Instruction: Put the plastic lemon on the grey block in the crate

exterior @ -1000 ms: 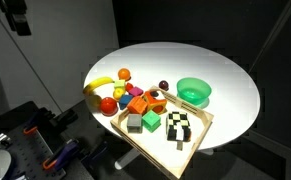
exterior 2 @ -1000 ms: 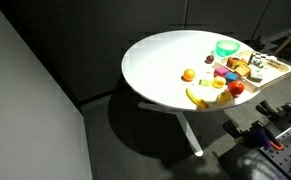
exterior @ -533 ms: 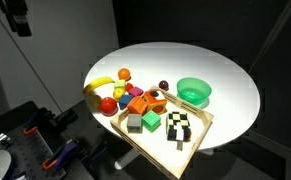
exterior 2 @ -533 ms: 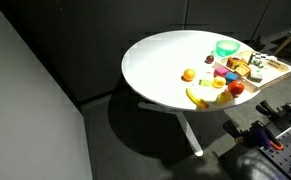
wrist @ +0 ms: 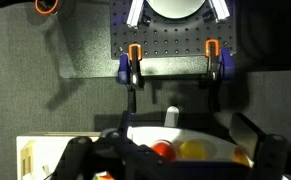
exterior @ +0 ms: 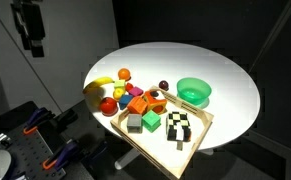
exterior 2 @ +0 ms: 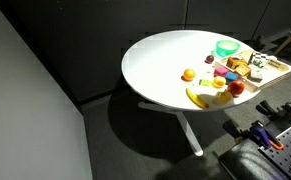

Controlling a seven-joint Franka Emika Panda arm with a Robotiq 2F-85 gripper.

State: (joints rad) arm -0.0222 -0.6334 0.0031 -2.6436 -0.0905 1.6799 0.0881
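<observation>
Cut off by the wrist view's lower edge: round white tabletop (wrist: pixel 210 138), its red blob (wrist: pixel 163 151) and yellow blob (wrist: pixel 192 150) too blurred to name. Too small for detail in an exterior view: small yellow plastic lemon (exterior: pixel 119 93).

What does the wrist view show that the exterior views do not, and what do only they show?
Only the wrist view shows the tool standing wide open. Only the exterior views show the green bowl, the whole banana, the crate with the grey block in it, and the whole table. Both show the table's white edge, a red fruit, a yellow fruit and the clamps.
</observation>
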